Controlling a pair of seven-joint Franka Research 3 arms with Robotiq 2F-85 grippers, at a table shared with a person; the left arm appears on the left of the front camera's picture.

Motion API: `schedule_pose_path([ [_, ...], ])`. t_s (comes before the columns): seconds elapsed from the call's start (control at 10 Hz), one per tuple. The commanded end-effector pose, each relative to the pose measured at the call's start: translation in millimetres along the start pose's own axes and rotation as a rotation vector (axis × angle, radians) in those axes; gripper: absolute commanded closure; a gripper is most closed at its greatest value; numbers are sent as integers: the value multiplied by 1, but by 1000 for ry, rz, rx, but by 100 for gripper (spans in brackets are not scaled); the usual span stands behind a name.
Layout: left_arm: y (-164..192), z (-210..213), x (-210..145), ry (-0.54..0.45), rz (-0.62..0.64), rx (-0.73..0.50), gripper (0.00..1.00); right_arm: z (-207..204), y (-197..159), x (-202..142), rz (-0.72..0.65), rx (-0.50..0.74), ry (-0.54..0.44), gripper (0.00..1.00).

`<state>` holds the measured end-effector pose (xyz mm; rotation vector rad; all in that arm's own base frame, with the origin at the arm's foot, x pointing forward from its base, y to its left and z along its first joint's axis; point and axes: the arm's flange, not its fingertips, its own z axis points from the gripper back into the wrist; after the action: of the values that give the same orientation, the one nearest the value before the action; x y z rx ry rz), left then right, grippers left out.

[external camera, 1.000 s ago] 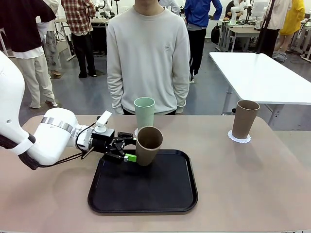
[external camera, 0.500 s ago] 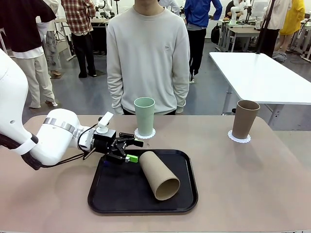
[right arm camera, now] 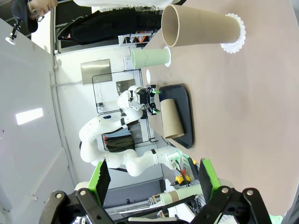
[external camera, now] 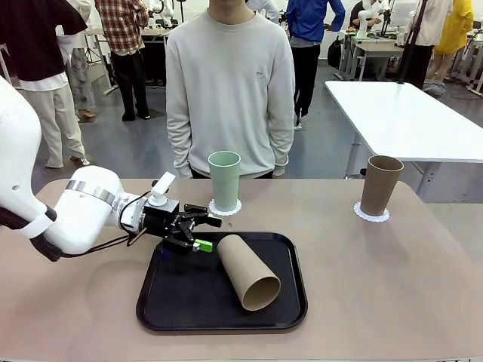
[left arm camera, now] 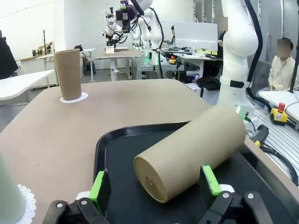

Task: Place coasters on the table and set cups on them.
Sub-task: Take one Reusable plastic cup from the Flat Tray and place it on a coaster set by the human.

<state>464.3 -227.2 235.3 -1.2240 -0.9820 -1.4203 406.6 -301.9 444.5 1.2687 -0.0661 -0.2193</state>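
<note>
A tan-brown cup [external camera: 249, 271] lies on its side on the black tray [external camera: 173, 302], mouth toward the front. My left gripper [external camera: 207, 234] is open just behind the cup's base, apart from it. In the left wrist view that cup [left arm camera: 191, 149] lies beyond my left gripper [left arm camera: 154, 184], between its green pads [left arm camera: 99, 184]. The mint cup [external camera: 224, 181] stands on a coaster [external camera: 225, 208] behind the tray. Another tan cup [external camera: 380, 185] stands on a coaster [external camera: 371, 214] at the far right of the table [external camera: 377, 286]. My right gripper [right arm camera: 153, 179] is open and holds nothing, hanging away from that cup [right arm camera: 201, 28].
A person in a pale sweatshirt [external camera: 230, 83] stands at the table's far edge behind the mint cup. A glossy white table [external camera: 407, 113] stands at the back right. There is bare tabletop to the right of the tray and along the front left.
The tan cup that stood tilted at my left gripper's fingers a second ago has toppled onto the tray and now lies on its side. The gripper has barely moved.
</note>
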Motion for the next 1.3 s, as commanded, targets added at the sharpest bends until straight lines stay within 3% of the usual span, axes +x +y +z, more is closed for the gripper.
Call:
schedule_pose_path([
  [0.0, -23, 10, 33, 161, -97, -23, 0, -1, 1, 1, 0, 5, -4, 0],
  [0.2, -58, 16, 93, 430, -225, -30, 0, -1, 1, 1, 0, 5, -4, 0],
  [0.3, -71, 25, 132, 523, -406, -11, 0, -1, 1, 1, 0, 5, -4, 0],
  [0.5, -91, 24, 191, 656, -622, 5, 0, -1, 1, 1, 0, 5, -4, 0],
  [0.7, -106, 2, 238, 828, -728, -58, 0, -1, 1, 1, 0, 5, -4, 0],
  [1.0, -92, -47, 239, 1102, -676, -176, 0, -1, 1, 1, 0, 5, -4, 0],
  [1.2, -84, -83, 228, 1206, -647, -240, 0, -1, 1, 1, 0, 5, -4, 0],
])
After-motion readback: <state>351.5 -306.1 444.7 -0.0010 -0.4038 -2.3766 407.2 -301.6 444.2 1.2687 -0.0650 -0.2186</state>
